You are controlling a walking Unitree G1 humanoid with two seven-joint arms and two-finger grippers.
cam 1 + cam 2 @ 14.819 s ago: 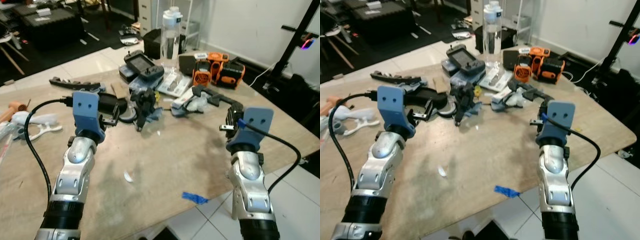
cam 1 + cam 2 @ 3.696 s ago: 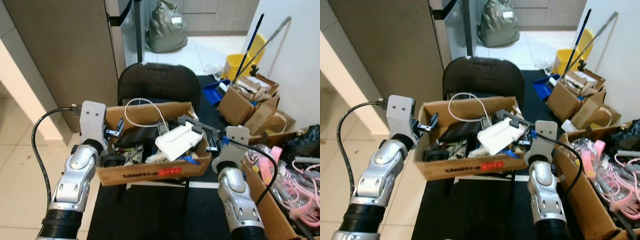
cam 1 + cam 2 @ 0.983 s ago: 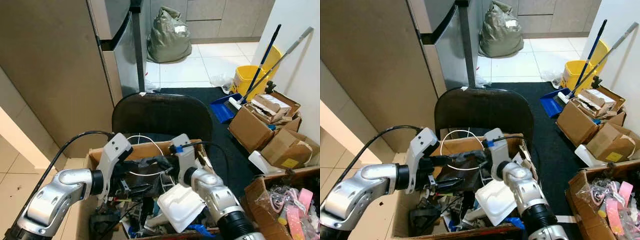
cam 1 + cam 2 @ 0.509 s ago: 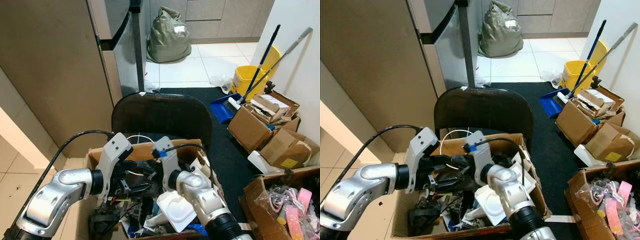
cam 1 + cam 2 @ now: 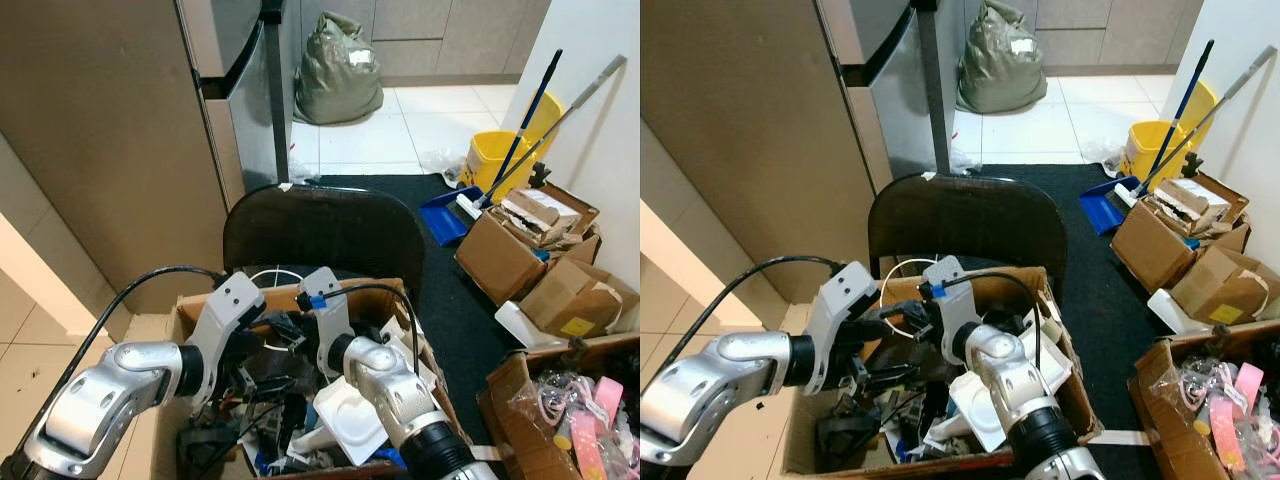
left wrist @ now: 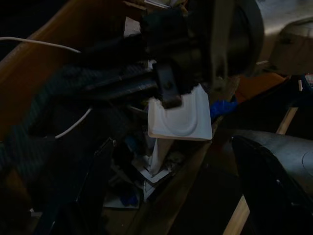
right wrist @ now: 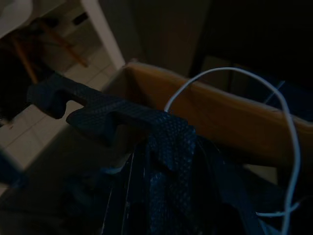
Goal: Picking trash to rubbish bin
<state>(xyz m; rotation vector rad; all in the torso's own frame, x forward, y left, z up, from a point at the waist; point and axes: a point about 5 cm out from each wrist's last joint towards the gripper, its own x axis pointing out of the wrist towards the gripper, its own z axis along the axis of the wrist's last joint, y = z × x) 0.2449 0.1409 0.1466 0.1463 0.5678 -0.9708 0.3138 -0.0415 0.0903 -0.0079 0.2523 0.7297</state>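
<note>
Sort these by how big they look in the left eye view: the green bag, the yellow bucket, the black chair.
1. chair, biggest, though it is also nearest the camera.
2. bag.
3. bucket, smallest.

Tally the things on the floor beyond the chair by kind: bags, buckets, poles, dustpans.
Bag: 1
Bucket: 1
Poles: 2
Dustpan: 1
Total: 5
</note>
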